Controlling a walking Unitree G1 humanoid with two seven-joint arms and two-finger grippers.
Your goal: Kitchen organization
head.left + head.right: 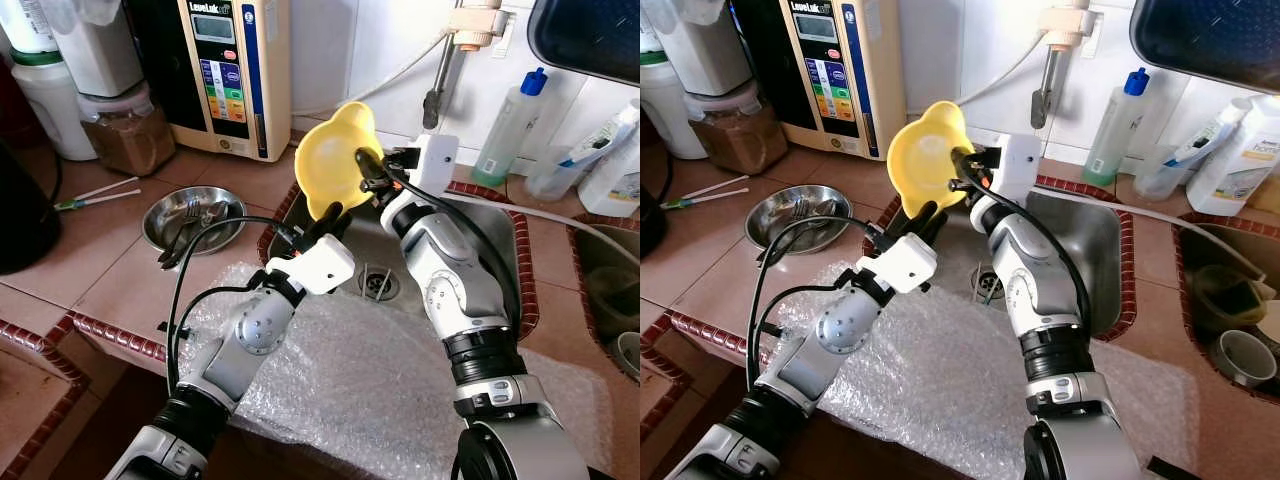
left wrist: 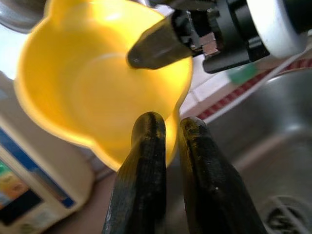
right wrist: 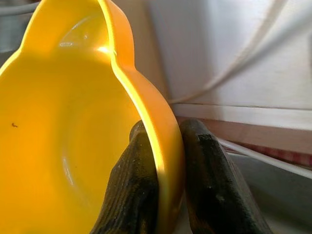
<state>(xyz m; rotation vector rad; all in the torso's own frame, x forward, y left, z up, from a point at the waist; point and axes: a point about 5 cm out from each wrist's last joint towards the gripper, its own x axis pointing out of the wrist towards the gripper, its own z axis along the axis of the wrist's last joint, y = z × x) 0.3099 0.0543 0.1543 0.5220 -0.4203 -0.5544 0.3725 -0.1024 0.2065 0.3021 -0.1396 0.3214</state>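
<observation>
Yellow bowl (image 1: 335, 165) is up over the sink (image 1: 490, 235), our right hand (image 1: 372, 168) pinching its rim and our left hand (image 1: 322, 222) clamped on the lower edge, so it's lifted but not yet put anywhere.
</observation>
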